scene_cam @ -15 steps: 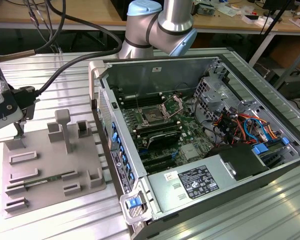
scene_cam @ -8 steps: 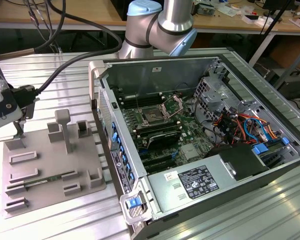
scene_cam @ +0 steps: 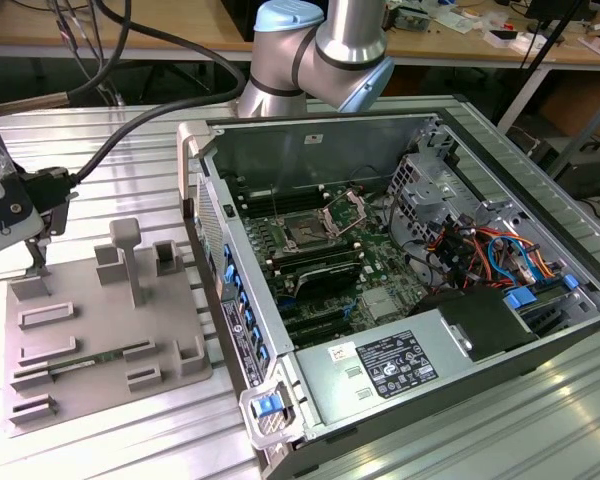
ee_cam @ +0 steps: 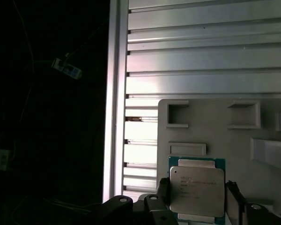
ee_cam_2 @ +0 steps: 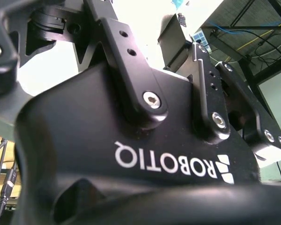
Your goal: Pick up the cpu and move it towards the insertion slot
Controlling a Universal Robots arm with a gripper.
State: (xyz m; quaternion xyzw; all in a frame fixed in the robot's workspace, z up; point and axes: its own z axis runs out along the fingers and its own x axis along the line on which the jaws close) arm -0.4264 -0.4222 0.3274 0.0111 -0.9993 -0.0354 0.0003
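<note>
The cpu (ee_cam: pixel 196 190), a flat square chip with a silvery top and a thin teal rim, sits between my gripper's two dark fingers (ee_cam: pixel 163 192) in the first wrist view. My gripper (ee_cam: pixel 196 197) is shut on it, over the grey plastic tray (ee_cam: pixel 206 108). The chip is clear of the tray. In the exterior view my gripper (scene_cam: pixel 35 260) hangs at the far left over the tray's (scene_cam: pixel 110 340) back left corner. The insertion slot (scene_cam: pixel 305 232), dark and framed by a raised silver bracket, lies inside the open computer case far to the right.
The open computer case (scene_cam: pixel 230 300) stands right of the tray, its side wall between tray and board. Inside are memory slots (scene_cam: pixel 315 275), a power supply (scene_cam: pixel 400 365) and a drive cage with coloured cables (scene_cam: pixel 480 250). A thick black cable (scene_cam: pixel 110 150) runs to my wrist.
</note>
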